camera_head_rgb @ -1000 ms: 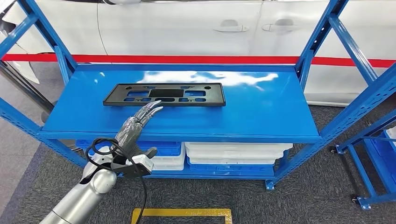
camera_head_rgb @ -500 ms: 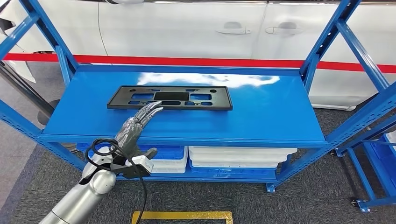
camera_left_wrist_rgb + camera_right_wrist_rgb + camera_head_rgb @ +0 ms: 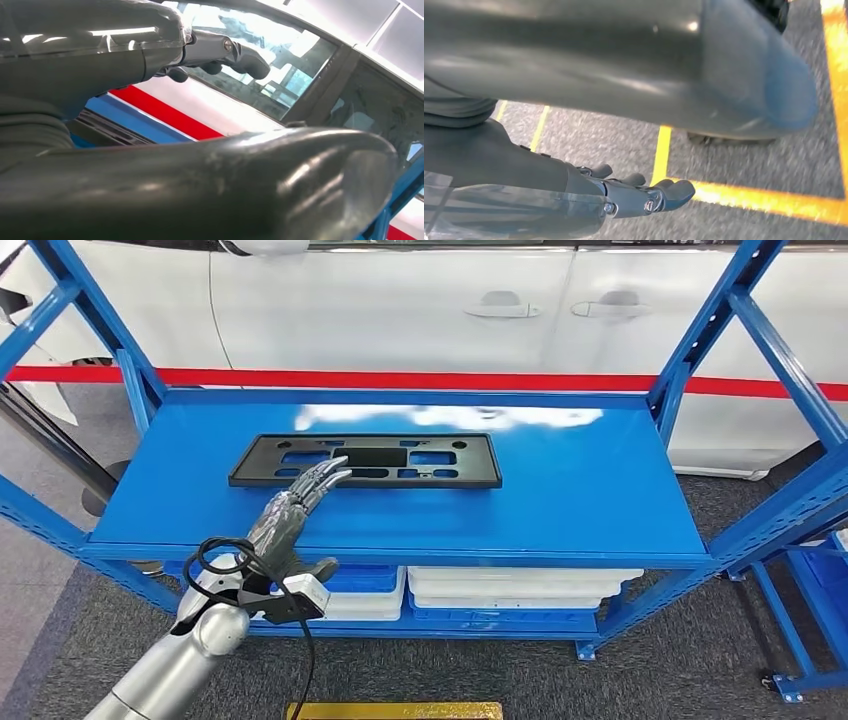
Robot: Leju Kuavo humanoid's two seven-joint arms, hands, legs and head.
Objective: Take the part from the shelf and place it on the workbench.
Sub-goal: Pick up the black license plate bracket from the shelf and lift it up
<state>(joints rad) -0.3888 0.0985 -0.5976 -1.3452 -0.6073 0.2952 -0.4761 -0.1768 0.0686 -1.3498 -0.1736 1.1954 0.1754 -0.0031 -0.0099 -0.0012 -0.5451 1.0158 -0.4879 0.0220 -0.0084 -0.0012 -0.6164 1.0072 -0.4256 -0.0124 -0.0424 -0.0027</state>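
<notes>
A flat black rectangular part (image 3: 365,460) with several cut-outs lies on the blue top shelf (image 3: 560,490), left of its middle. My left hand (image 3: 290,510) reaches forward over the shelf's front edge with its fingers stretched out and apart. Its fingertips (image 3: 333,468) lie at the part's near edge, left of the part's middle, and it holds nothing. In the left wrist view the same hand (image 3: 150,60) is seen against the car's window. My right hand (image 3: 624,195) hangs above the grey floor, fingers loosely extended and holding nothing.
Blue uprights (image 3: 690,350) frame the shelf on both sides. White bins (image 3: 520,585) and blue bins (image 3: 355,575) sit on the level below. A white car (image 3: 400,300) with a red stripe stands behind. Another blue rack (image 3: 810,590) is at the right, and yellow floor tape (image 3: 395,710) lies below.
The whole picture has shifted as the camera moved nearer the shelf. My left hand's fingertips, as earlier, overlap the part's near edge.
</notes>
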